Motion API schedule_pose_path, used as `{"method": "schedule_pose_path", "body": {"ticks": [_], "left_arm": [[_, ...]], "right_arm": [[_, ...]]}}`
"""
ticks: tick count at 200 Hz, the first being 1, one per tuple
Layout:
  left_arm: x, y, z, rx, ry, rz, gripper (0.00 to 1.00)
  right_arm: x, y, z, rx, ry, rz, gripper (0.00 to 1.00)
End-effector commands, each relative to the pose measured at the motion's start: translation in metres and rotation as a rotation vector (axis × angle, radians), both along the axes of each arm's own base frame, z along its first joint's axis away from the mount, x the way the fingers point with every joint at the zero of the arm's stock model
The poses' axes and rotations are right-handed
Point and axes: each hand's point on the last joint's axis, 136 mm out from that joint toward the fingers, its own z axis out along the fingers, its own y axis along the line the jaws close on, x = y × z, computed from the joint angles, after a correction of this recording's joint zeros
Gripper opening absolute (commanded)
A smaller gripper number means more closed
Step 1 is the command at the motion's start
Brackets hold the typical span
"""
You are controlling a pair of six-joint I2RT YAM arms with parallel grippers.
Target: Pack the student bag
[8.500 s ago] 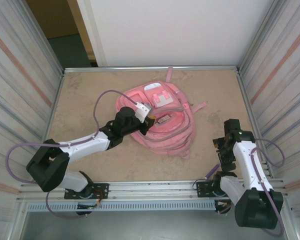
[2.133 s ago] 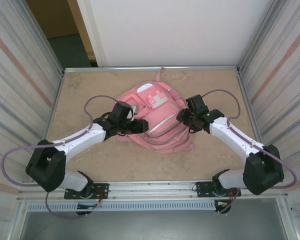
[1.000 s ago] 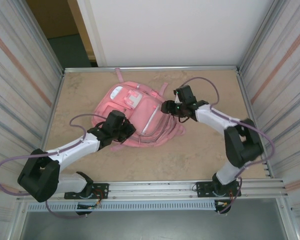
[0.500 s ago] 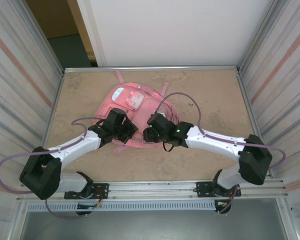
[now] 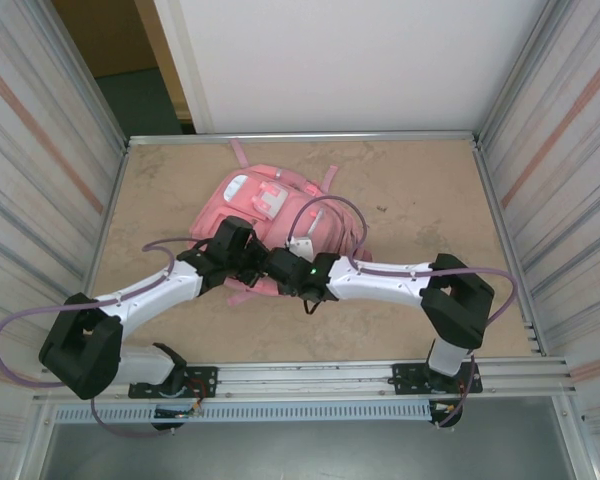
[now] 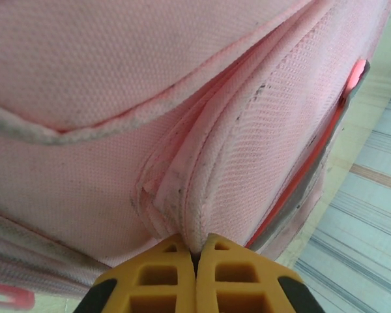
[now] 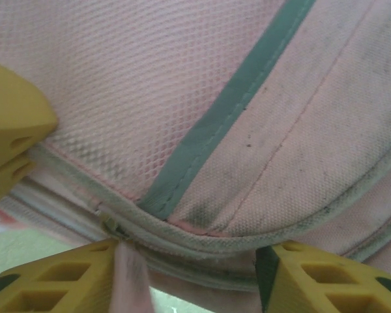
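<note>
The student bag (image 5: 280,205), a large pink backpack, lies flat in the middle of the table. My left gripper (image 5: 254,262) sits at its near-left edge. In the left wrist view that gripper (image 6: 195,253) is shut on a piped fold of the bag's (image 6: 117,98) fabric. My right gripper (image 5: 280,270) is right beside it at the bag's near edge. In the right wrist view the right gripper (image 7: 192,277) stands open, its jaws either side of the bag's (image 7: 300,130) zip seam. A pink zip pull (image 7: 130,280) lies against its left finger.
Ribbed metal walls (image 5: 40,180) close in both sides, and a white panel (image 5: 340,60) stands at the back. A metal rail (image 5: 310,375) runs along the near edge. The right arm's purple cable (image 5: 330,205) loops over the bag. The left gripper's yellow fingers (image 7: 13,147) show beside the seam.
The right arm has swung from the right of the bag to its near edge, next to the left gripper, its jaws narrowing. The left gripper has taken a new hold; the bag has turned and shifted left.
</note>
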Motion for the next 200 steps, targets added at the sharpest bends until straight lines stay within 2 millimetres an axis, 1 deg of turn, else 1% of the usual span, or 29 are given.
{"method": "schedule_pose_path", "body": {"ticks": [1,8,13,26,34,43,53,64,81,114,123,136,161,191,196,200], "left_arm": [[-0.004,-0.019,0.034,-0.111,-0.040,-0.039,0.00],[-0.004,-0.018,0.034,-0.106,-0.045,-0.037,0.00],[-0.003,-0.018,0.035,-0.104,-0.051,-0.034,0.00],[-0.004,-0.017,0.030,-0.100,-0.036,-0.027,0.00],[-0.005,-0.018,0.029,-0.106,-0.032,-0.027,0.00],[-0.005,-0.018,0.028,-0.109,-0.032,-0.028,0.00],[-0.005,-0.017,0.026,-0.103,-0.033,-0.028,0.00],[-0.006,-0.015,0.022,-0.095,-0.028,-0.022,0.00],[-0.006,-0.015,0.020,-0.110,-0.020,-0.009,0.00],[-0.003,-0.015,0.024,-0.108,-0.032,-0.019,0.00],[-0.003,-0.014,0.023,-0.105,-0.034,-0.017,0.00],[-0.003,-0.015,0.023,-0.111,-0.033,-0.018,0.00],[-0.001,-0.017,0.022,-0.115,-0.032,-0.024,0.00],[-0.001,-0.020,0.019,-0.126,-0.018,-0.028,0.00],[-0.001,-0.020,0.019,-0.127,-0.019,-0.029,0.00],[0.000,-0.020,0.019,-0.125,-0.021,-0.027,0.00]], "right_arm": [[0.017,0.003,0.014,0.037,-0.100,-0.127,0.51],[0.018,0.006,0.018,0.055,-0.113,-0.132,0.49],[0.018,0.008,0.023,0.063,-0.131,-0.133,0.46],[0.018,0.012,0.037,0.068,-0.199,-0.145,0.40],[0.018,0.013,0.042,0.068,-0.214,-0.153,0.38],[0.019,0.013,0.042,0.063,-0.203,-0.156,0.38],[0.019,0.012,0.041,0.058,-0.179,-0.156,0.37],[0.018,0.013,0.036,0.065,-0.148,-0.146,0.31],[0.018,0.013,0.030,0.073,-0.128,-0.121,0.25],[0.023,0.012,0.030,0.049,-0.119,-0.032,0.24],[0.024,0.012,0.031,0.066,-0.111,-0.012,0.21],[0.023,0.013,0.028,0.098,-0.088,-0.005,0.21],[0.023,0.017,0.021,0.111,-0.073,0.001,0.24],[0.024,0.024,0.016,0.111,-0.067,0.011,0.25],[0.025,0.025,0.016,0.108,-0.067,0.013,0.20],[0.026,0.025,0.016,0.104,-0.066,0.014,0.11]]}}
